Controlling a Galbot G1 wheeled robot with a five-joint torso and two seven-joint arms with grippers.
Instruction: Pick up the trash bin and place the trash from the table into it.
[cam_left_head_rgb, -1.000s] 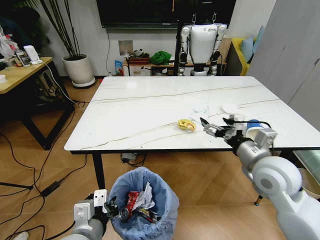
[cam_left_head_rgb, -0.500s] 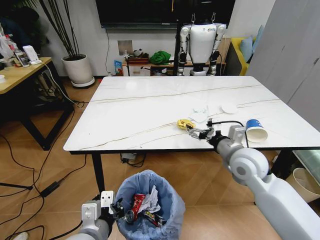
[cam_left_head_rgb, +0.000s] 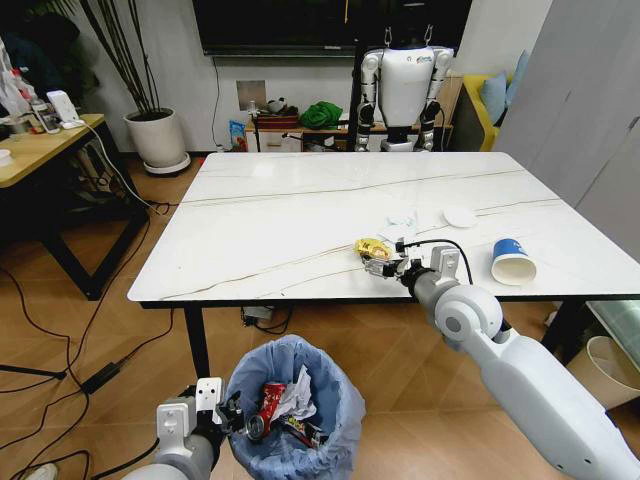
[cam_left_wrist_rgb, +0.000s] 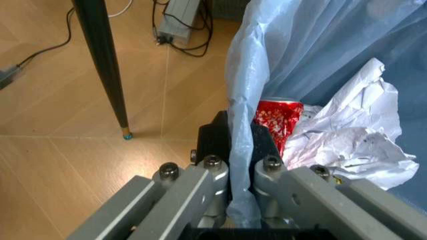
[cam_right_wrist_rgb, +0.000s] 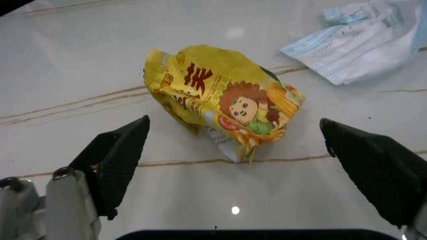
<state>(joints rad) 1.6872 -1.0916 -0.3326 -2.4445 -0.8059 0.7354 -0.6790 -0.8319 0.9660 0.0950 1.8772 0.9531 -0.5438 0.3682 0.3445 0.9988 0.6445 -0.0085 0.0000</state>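
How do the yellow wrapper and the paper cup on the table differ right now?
The yellow wrapper is crumpled, flat and printed; the paper cup is a rigid blue-and-white cone lying on its side. The wrapper sits between the open jaws of the right gripper; the cup lies apart, further toward the robot's right, untouched. Both rest on the table, near its front edge.

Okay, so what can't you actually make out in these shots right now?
- Head view: the trash bin's lower body and floor contact, cut off by the bottom edge.
- Head view: items under the tissue and red can, buried.
- Left wrist view: the left claw's fingertip inside the bin, covered by the blue liner.
- Right wrist view: the yellow wrapper's underside; the right claw's own body blocks the table edge.
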